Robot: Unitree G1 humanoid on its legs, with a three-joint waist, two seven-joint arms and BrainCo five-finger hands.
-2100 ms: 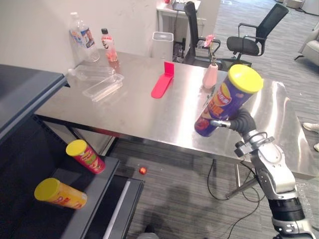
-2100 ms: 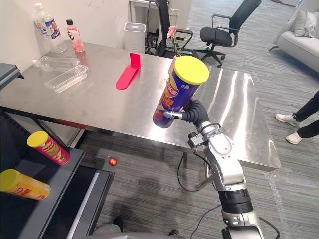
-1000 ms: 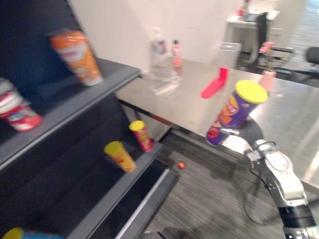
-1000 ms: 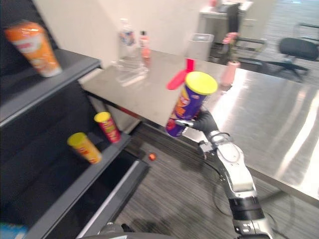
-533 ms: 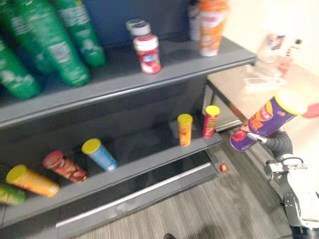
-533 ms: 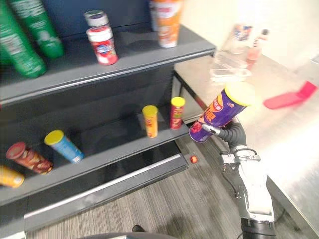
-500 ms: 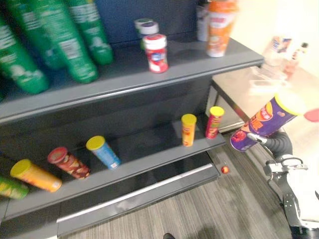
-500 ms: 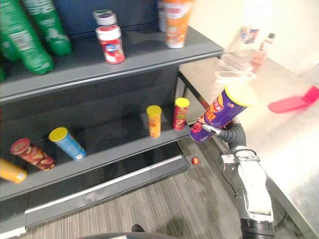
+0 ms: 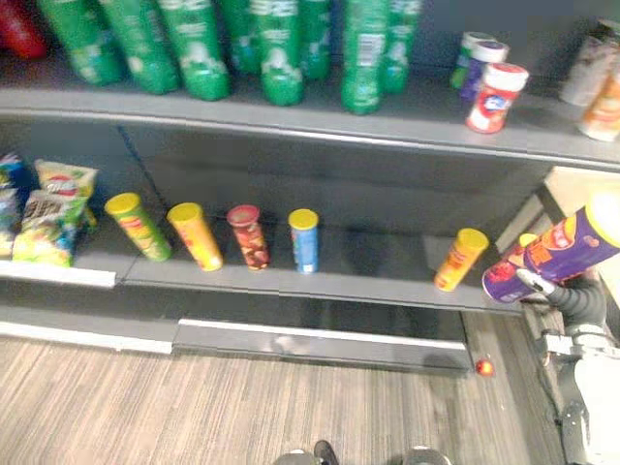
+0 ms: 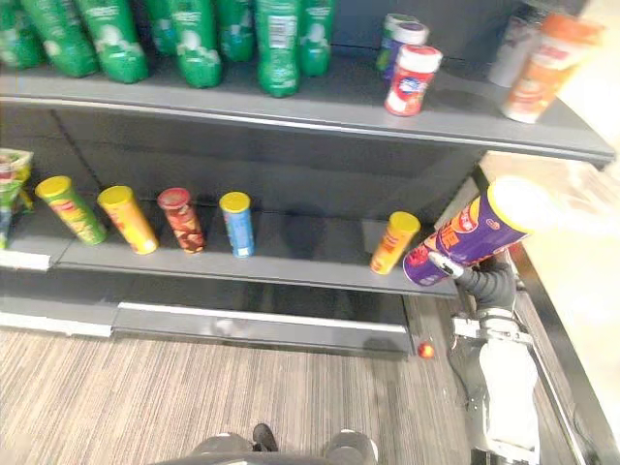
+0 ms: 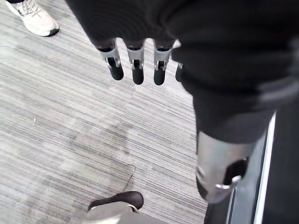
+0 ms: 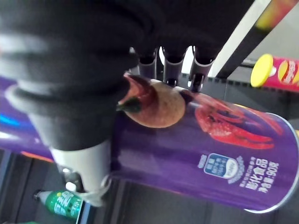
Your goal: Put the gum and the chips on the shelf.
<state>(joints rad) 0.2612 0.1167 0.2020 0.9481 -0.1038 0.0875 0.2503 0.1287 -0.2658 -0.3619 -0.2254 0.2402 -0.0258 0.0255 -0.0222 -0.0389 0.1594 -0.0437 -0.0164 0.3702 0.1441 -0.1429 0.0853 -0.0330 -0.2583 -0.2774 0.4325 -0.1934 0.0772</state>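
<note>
My right hand (image 10: 487, 282) is shut on a purple chips can (image 10: 473, 233) with a yellow lid. It holds the can tilted, lid up and to the right, at the right end of the dark lower shelf (image 10: 262, 273). In the right wrist view its fingers (image 12: 175, 65) and thumb wrap the purple can (image 12: 205, 149). The can's base hangs just beside an orange can (image 10: 393, 242) standing on that shelf. A red-and-white jar (image 10: 412, 78) stands on the upper shelf (image 10: 291, 114). My left hand (image 11: 135, 65) hangs open over the carpet.
Several chip cans (image 10: 180, 220) stand along the lower shelf, with snack bags (image 9: 44, 213) at its far left. Green bottles (image 10: 199, 39) line the upper shelf, and an orange cup (image 10: 542, 73) stands at its right end. A small red ball (image 10: 426, 350) lies on the floor below. A person's white shoe (image 11: 35, 18) is near my left hand.
The camera has swung left from the steel table to face the shelf head-on. My right hand still holds the purple can, which is now at the lower shelf's right end.
</note>
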